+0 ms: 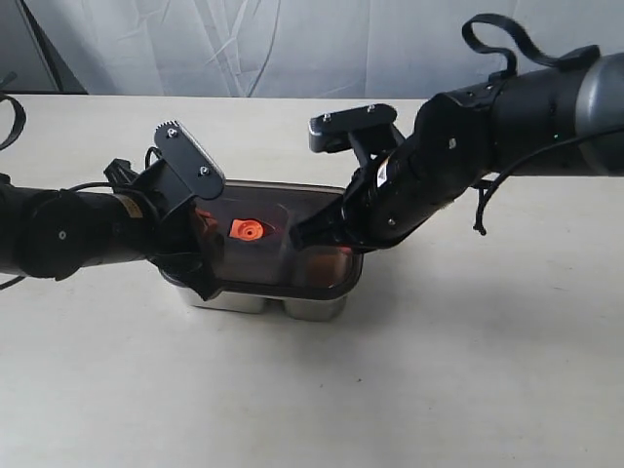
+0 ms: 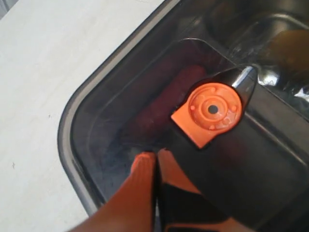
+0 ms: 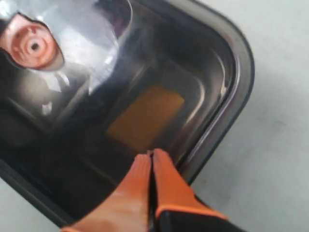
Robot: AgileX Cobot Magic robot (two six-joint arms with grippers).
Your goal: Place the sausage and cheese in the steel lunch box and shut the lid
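The steel lunch box [image 1: 312, 308], lid [image 1: 283, 263] on, holds the sausage [image 2: 161, 101] left and the cheese [image 3: 145, 116] right; left claw [image 2: 155, 162] and right claw [image 3: 151, 157] are pressed together atop the lid.

Probably a robotics lab: plain pale tabletop [image 1: 487, 390], wrinkled grey cloth backdrop [image 1: 292, 39] behind

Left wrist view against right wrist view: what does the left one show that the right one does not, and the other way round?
Only the left wrist view shows the sausage, dark red under the lid. Only the right wrist view shows the whole cheese, a yellow-orange patch under the lid near a rounded corner. Both show the smoky lid with its orange valve tab and the pale table beside it. Each also shows a shut orange claw with its tips at the lid: the left claw in one, the right claw in the other.
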